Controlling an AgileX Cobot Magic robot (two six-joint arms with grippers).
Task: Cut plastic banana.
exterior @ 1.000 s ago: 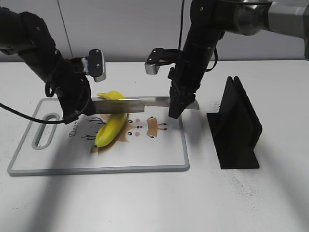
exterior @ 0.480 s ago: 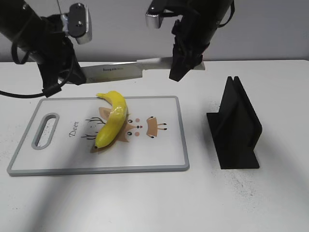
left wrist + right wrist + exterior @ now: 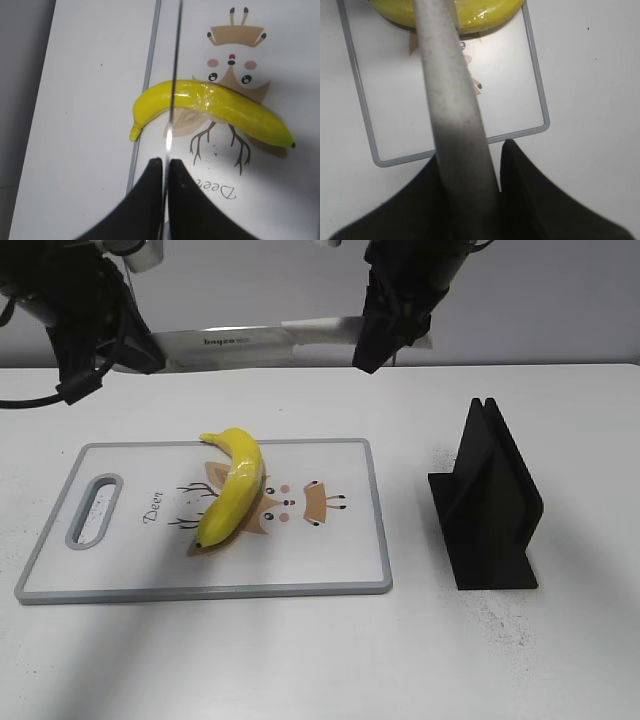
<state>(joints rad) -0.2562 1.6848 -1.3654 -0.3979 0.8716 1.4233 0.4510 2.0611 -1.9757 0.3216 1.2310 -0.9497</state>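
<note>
Change since earlier: both arms and the long silver-bladed kitchen knife (image 3: 250, 336) have risen well clear of the board; a second ago the blade lay across the fruit, now it hangs high above it.
Knife: held level between the two arms, blade edge seen end-on as a thin line in the left wrist view (image 3: 172, 90).
Left claw (image 3: 163, 165): black fingers pressed together on the knife, pinching the blade end.
Right claw (image 3: 470, 165): closed around the knife's other end, which fills the middle of the right wrist view as a grey bar (image 3: 447, 95).
Banana: glossy yellow curved plastic banana (image 3: 233, 490) lies on the board, whole, resting over the printed deer cartoon, dark tip toward the front.
Board: white rectangular cutting board with grey rim (image 3: 380, 530) and a handle slot at its left end, flat on the white tabletop (image 3: 320, 660).
Stand: black slotted knife holder (image 3: 490, 505) upright on the tabletop, right of the board, apart from it.
</note>
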